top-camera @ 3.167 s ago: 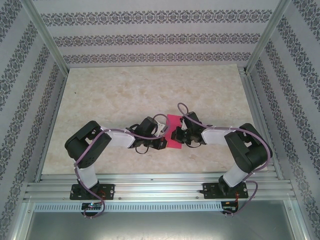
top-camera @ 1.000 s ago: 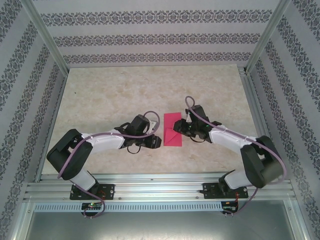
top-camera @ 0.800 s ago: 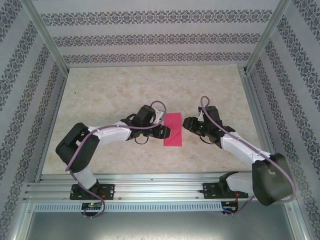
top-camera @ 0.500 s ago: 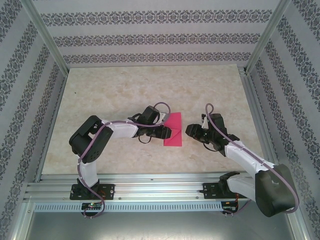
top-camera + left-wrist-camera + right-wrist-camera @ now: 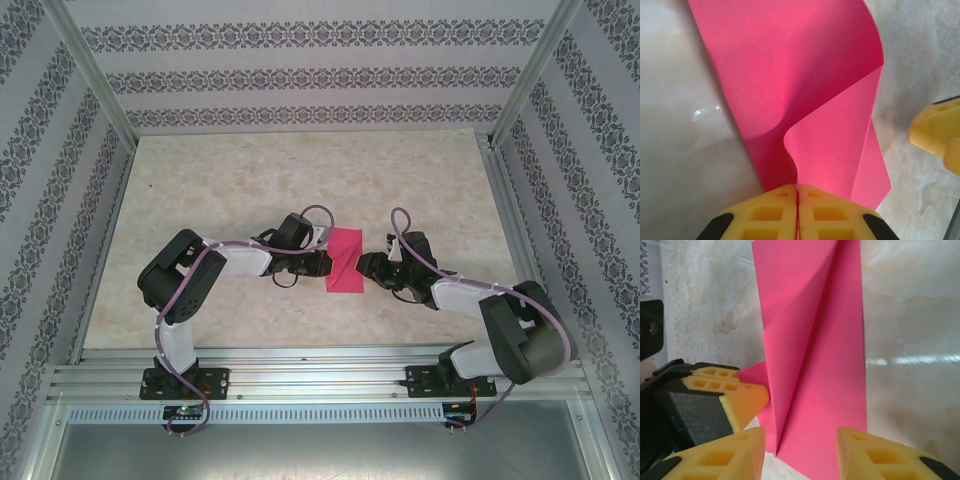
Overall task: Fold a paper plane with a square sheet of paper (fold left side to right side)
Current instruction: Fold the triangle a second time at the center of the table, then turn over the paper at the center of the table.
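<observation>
The square sheet of paper (image 5: 346,262) lies mid-table as a narrow bright pink strip with a diagonal crease. My left gripper (image 5: 322,264) is at its left edge. In the left wrist view the yellow pads are pressed together on a raised, curling flap of the paper (image 5: 805,75), so the left gripper (image 5: 798,189) is shut on it. My right gripper (image 5: 364,266) sits at the paper's right edge. In the right wrist view it (image 5: 801,442) stands open, its fingers either side of the paper's (image 5: 825,365) near end. The left gripper's fingers (image 5: 735,392) show across the sheet.
The table (image 5: 220,190) is pale and marbled. Aluminium rails (image 5: 300,375) run along the near edge by the arm bases, with frame posts (image 5: 90,70) and patterned walls (image 5: 300,60) at the sides and back.
The left gripper has closed on the paper's left flap and lifted it slightly. The right arm has swung back in from the right until its open fingers reach the paper's edge.
</observation>
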Robot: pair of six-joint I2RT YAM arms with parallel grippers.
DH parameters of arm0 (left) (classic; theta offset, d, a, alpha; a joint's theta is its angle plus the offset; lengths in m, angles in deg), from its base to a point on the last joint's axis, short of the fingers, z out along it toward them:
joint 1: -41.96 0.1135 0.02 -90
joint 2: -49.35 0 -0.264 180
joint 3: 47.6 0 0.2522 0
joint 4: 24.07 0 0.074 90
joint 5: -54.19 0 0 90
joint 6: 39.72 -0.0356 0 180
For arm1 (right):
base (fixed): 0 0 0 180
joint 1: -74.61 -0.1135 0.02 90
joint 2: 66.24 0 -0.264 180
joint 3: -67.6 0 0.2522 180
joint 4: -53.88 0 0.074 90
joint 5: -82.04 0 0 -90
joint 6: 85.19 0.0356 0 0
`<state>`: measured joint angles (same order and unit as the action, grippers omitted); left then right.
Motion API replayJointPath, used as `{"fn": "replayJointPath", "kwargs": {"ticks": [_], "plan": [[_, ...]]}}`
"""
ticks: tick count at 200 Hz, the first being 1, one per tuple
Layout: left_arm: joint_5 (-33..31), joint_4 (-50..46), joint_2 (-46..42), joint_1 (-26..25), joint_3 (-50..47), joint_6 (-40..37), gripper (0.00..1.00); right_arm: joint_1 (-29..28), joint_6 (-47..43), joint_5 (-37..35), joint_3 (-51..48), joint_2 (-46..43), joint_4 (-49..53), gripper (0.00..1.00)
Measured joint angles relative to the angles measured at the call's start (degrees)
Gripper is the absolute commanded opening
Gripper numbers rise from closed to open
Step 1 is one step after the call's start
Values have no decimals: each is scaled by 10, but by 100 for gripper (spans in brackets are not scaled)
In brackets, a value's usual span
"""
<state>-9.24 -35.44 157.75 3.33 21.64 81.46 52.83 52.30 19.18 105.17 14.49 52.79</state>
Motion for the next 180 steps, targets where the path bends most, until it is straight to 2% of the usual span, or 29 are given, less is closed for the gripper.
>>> {"fn": "replayJointPath", "kwargs": {"ticks": [47, 92, 123, 180], "plan": [[2, 11, 0, 0, 0, 0, 10, -23, 31, 2, 44, 66, -52, 47], [6, 11, 0, 0, 0, 0, 11, -29, 49, -2, 63, 115, -62, 43], [6, 11, 0, 0, 0, 0, 12, -30, 56, -11, 65, 125, -57, 37], [7, 12, 0, 0, 0, 3, 14, -30, 58, -32, 72, 114, -12, 39]]}}
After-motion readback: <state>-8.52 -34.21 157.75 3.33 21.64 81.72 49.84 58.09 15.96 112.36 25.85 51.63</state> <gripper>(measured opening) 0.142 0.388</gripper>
